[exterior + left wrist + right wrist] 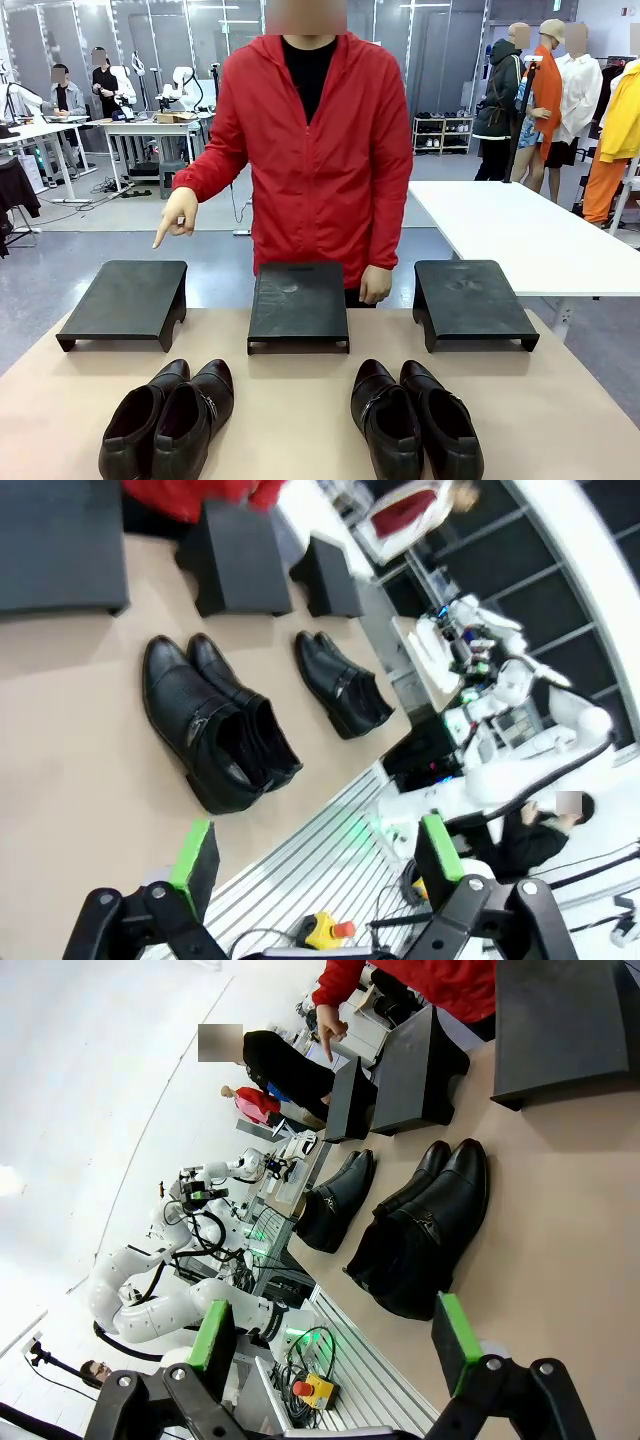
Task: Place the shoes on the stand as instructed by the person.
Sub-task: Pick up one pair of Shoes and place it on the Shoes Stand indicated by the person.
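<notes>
Both pincers gape wide and empty: left pincer, right pincer. On the counter, one pair of shoes lies at 7 o'clock, the other pair at 5 o'clock; the person's hand points down over the 10 o'clock stand.

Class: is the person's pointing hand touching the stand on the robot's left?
Apart. Front view shows bare floor between the hand and the stand below it.

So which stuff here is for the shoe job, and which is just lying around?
For the job: left pair of shoes, right pair of shoes, left stand, middle stand, right stand, the person's pointing hand.
Just lying about: white table, far shelf, yellow button box.
</notes>
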### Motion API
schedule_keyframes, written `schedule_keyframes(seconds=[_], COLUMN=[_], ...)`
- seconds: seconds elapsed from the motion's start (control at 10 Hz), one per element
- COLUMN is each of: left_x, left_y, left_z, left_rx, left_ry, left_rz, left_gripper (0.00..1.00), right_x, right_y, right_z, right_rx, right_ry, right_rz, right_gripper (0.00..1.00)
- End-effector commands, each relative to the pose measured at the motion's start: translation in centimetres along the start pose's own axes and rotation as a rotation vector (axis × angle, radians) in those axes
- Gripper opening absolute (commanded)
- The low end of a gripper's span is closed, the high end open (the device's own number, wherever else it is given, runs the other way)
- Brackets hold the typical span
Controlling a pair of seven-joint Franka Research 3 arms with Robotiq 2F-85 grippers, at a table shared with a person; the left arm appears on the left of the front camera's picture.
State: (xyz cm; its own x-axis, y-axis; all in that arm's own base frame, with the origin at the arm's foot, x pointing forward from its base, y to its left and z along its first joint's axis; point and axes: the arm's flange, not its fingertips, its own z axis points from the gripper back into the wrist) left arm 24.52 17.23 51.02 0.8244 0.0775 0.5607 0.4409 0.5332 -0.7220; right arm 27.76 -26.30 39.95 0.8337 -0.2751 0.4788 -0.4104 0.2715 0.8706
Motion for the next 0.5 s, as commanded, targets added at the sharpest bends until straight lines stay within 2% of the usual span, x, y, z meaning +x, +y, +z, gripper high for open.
schedule_keyframes(seconds=[0.0, 0.3, 0.4], left_x=[4.6, 9.0, 9.6], left_y=[-6.6, -12.7, -13.8], left_z=[-2.1, -8.8, -11.2], left_rx=[0.134, 0.275, 0.343], left_ry=[0.249, 0.588, 0.658], left_rz=[-0.032, -0.071, -0.061], left_gripper=[1.00, 1.00, 1.00], right_x=[-0.1, -0.1, -0.1], right_y=[0.0, 0.0, 0.0], right_z=[0.0, 0.0, 0.0], right_rx=[0.012, 0.012, 0.012], right_ry=[0.000, 0.000, 0.000], right_rz=[0.003, 0.003, 0.003], right_gripper=[1.00, 1.00, 1.00])
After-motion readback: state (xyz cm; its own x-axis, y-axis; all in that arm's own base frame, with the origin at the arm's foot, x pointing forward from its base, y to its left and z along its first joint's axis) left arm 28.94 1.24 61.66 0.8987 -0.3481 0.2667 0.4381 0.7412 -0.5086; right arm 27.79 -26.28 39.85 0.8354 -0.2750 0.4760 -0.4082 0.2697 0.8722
